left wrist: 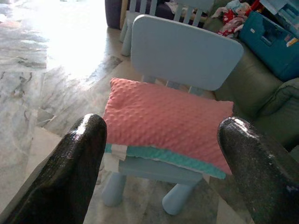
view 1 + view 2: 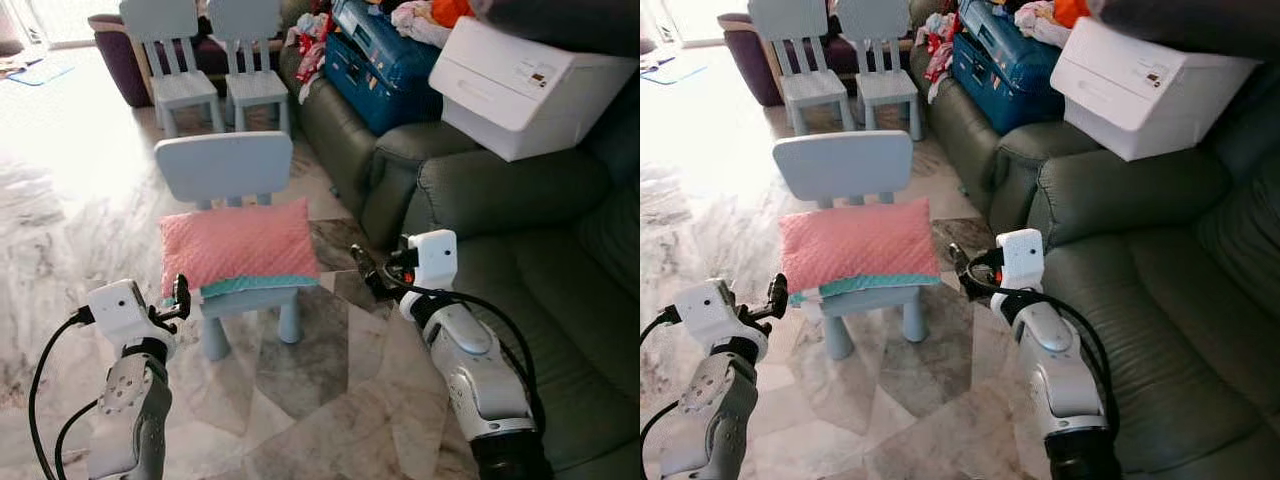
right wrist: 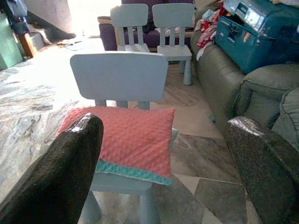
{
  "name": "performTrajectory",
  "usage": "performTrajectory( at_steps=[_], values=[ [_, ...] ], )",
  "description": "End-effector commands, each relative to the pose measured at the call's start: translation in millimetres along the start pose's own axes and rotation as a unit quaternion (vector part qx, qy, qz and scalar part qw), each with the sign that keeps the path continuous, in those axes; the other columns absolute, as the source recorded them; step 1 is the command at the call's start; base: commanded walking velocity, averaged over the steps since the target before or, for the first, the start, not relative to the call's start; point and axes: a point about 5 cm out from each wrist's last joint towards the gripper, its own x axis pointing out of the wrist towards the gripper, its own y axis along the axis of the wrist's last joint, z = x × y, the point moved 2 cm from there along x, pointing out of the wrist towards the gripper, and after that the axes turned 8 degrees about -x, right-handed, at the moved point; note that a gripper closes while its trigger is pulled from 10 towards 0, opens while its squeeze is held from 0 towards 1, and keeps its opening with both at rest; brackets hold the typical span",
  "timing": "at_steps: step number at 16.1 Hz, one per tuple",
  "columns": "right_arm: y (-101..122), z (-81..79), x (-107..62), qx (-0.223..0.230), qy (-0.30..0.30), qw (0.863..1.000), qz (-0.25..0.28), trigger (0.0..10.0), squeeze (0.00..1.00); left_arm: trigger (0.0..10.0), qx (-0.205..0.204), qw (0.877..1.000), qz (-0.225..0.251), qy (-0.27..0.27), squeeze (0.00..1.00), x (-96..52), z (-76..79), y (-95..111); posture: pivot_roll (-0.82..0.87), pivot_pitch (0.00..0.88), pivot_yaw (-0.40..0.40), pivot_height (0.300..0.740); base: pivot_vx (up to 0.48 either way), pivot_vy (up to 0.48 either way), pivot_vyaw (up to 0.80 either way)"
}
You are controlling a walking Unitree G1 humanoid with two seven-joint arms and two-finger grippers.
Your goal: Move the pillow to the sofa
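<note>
Claws [image 2: 181,297] flanking pillow [image 2: 238,243] on chair [image 2: 226,168]

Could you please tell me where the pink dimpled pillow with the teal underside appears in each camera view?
Left eye view: the pink dimpled pillow lies at centre-left on the pale blue child's chair.
Right eye view: left of centre, on the same seat.
Left wrist view: central, framed between the open left gripper fingers.
Right wrist view: lower centre-left, beside one finger of the open right gripper.
Shared landmark: the chair's backrest behind the pillow.

You're in a home living room: a green sofa [image 2: 520,250], small blue chairs [image 2: 185,60] and marble floor [image 2: 60,200].
</note>
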Motion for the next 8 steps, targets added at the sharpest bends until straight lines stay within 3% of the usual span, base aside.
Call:
performTrajectory(
  at_steps=[1, 3, 8],
  values=[
    [7.6, 4.8, -1.4, -0.004, -0.005, 1.000, 0.015, 10.0, 0.00, 10.0, 0.002, 1.000, -0.006, 0.003, 0.00, -0.3, 0.2, -2.5, -0.11, 0.107, -0.043, 0.740, 0.000, 0.000, 0.00],
    [9.1, 4.2, -2.2, -0.019, 0.000, 1.000, 0.019, 10.0, 0.00, 10.0, 0.006, 1.000, -0.005, 0.008, 0.00, -0.1, -0.1, -2.2, -0.11, 0.108, -0.042, 0.740, 0.000, 0.000, 0.00],
    [10.4, 4.2, -1.3, -0.026, 0.000, 0.999, 0.020, 10.0, 0.00, 10.0, 0.009, 1.000, -0.008, 0.007, 0.00, 0.4, -0.7, -2.4, -0.11, 0.102, -0.042, 0.740, 0.000, 0.000, 0.80]
  ],
)
